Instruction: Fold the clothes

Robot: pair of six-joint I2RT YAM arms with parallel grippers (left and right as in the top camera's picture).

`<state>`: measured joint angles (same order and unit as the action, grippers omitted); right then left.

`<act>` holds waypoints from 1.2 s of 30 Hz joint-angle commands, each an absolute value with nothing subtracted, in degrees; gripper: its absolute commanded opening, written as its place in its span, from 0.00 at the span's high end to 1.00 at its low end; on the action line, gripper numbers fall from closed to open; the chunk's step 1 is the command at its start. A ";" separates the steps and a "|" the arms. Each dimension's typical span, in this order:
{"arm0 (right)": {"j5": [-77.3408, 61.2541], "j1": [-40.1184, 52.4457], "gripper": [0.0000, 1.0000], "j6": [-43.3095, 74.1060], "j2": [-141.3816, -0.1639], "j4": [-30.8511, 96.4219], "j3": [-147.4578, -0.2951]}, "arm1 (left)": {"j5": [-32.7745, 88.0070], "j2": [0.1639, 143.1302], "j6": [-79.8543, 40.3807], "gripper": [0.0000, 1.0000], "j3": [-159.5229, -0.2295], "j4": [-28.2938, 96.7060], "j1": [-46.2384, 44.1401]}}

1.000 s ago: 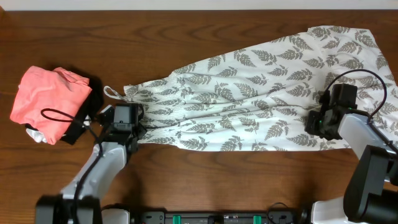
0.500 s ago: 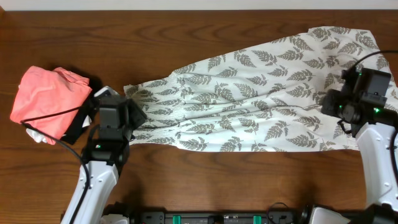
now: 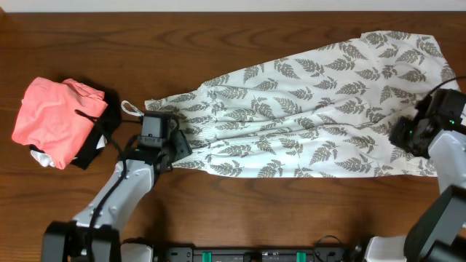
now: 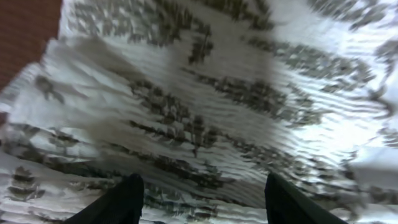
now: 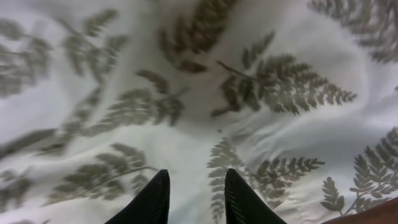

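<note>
Overhead, the dress (image 3: 306, 109) lay flat on the bench (image 3: 218, 29), with its narrow strap end to the left and its wide hem to the right. The left gripper (image 3: 177, 145) was over the dress's narrow end and the right gripper (image 3: 406, 137) over its hem end, probably so the two could work the length together. Left of the dress sat a pink garment (image 3: 54, 120) with a black cloth (image 3: 95, 145) beneath it. Both were near the strap (image 3: 131, 109) but apart from it, so they hardly obstructed a fold.

From the left wrist, the left gripper (image 4: 205, 199) was spread wide just above the dress (image 4: 205, 93), with nothing caught between its fingers. The view was blurred.

From the right wrist, the right gripper (image 5: 198, 199) stood narrowly parted over the dress (image 5: 186, 74). The fabric looked smooth between the fingers rather than pinched. A sliver of bench (image 5: 379, 214) showed past the dress's edge, so this gripper seemed close to the hem, ready to take it.
</note>
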<state>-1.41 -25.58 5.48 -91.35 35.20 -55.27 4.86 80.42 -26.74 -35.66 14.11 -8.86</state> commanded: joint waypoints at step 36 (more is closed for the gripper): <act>-7.53 -26.46 0.66 8.78 -109.95 43.64 -42.30 | 0.45 82.15 -22.31 0.32 -35.73 16.73 -0.54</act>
<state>-2.24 -26.13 7.07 -101.25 41.32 -53.91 1.43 81.65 -23.24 -35.66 16.49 -0.89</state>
